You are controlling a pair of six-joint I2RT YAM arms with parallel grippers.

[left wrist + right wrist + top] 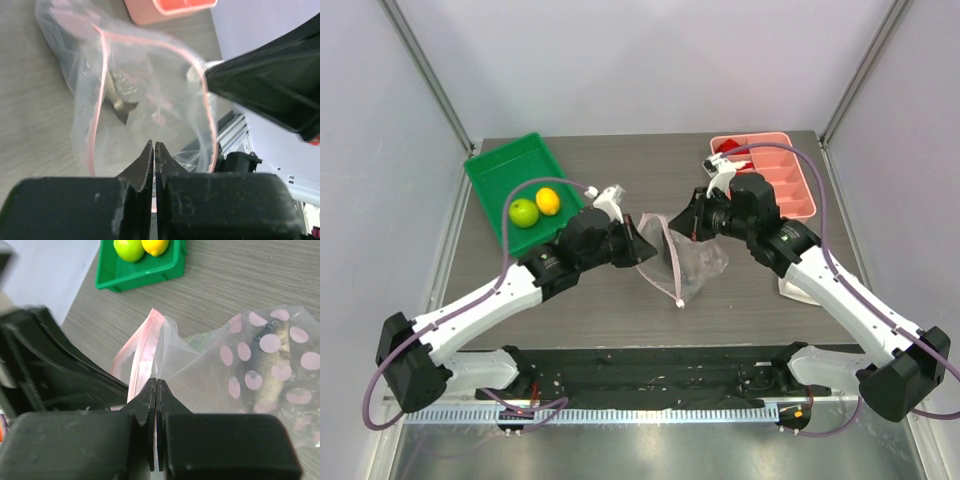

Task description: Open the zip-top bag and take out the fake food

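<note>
Both sets of jaws are pressing fully shut on the zip-top bag [695, 262] at mid-counter [620, 315]. The right jaws are clamping the film just beside the pink zip strip [142, 355]. The left jaws are pinching at the opposite lip, though the film at their tips is hard to make out. The mouth is gaping in a loop between them, so the opening step is looking about done.

A grey-green fish-shaped piece [260, 375] is lying inside the bag. A lime-green fruit [524, 212] and a yellow fruit [548, 201] are sitting in the green tray [485, 170], well apart from the bag.

Next move, as I judge it: one side is holding its lip while the other is letting go and reaching in — or the bag is getting tipped out.
</note>
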